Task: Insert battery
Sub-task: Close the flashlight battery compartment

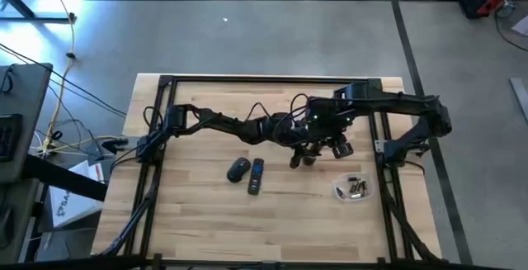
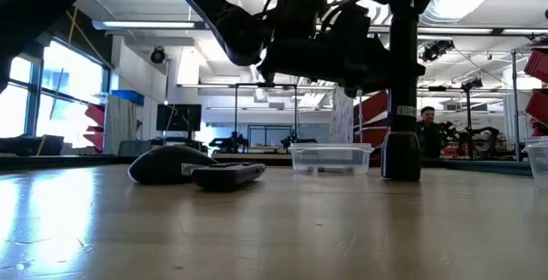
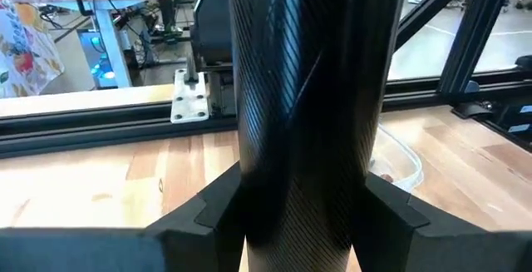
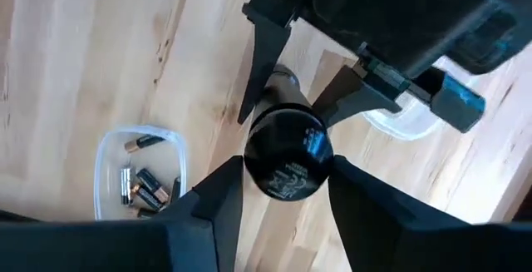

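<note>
A black cylinder [image 2: 401,156] with a carbon-weave skin [image 3: 307,97] stands upright on the table's middle right, its bottom end on the wood. My left gripper [image 3: 303,201] is shut on its shaft, and my right gripper [image 4: 287,168] is shut on its top end [image 4: 287,155]. In the high view both grippers meet over it [image 1: 304,154]. Loose batteries [image 4: 141,185] lie in a small clear tub [image 1: 353,189] toward the near right. A black remote [image 1: 256,175] and a dark mouse [image 1: 238,168] lie flat at the table's middle. My left gripper pinches the cylinder's shaft [image 3: 249,164] between its two fingers, which come level from the table's left and lie across it. The cylinder stays upright with its foot on the table. My right gripper comes from above, pointing down, with one finger on each side of the round top cap [image 4: 320,151].
A second clear tub [image 4: 399,122] sits just beyond the cylinder, also seen in the low view [image 2: 330,157]. The black frame rails [image 1: 272,80] run around the table. Bare wood lies along the near edge and at the left.
</note>
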Controlling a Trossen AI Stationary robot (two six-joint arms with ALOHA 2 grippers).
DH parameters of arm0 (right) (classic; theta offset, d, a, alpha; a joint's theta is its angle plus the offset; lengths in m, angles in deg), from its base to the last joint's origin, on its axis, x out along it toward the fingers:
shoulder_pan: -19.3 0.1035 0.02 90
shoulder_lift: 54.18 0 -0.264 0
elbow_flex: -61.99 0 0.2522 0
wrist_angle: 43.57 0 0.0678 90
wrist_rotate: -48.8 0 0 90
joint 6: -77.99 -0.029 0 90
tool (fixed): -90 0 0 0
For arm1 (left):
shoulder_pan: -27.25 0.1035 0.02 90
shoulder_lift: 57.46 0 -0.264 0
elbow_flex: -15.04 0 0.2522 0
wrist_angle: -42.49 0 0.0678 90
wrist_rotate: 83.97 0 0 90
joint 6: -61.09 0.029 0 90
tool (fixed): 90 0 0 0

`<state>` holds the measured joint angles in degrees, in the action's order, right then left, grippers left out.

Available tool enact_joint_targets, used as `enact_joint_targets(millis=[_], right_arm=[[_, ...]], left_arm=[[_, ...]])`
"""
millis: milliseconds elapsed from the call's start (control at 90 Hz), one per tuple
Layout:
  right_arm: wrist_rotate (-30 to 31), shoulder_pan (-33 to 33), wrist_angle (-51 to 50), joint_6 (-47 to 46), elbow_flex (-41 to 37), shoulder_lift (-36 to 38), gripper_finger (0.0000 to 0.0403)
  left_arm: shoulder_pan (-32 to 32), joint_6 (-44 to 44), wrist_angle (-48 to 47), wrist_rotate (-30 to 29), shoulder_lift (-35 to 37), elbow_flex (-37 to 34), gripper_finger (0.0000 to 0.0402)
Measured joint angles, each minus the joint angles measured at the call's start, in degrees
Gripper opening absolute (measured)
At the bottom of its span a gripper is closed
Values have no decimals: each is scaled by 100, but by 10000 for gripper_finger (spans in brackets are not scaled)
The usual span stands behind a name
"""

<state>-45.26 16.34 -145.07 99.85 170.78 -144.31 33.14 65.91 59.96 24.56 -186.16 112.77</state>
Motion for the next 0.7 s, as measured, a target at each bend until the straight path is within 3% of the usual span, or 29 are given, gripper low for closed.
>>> enact_joint_targets(millis=[700], right_arm=[[-48,1,152,41,251,-51,141]], left_arm=[[7,92,-70,-62,3,8,146]])
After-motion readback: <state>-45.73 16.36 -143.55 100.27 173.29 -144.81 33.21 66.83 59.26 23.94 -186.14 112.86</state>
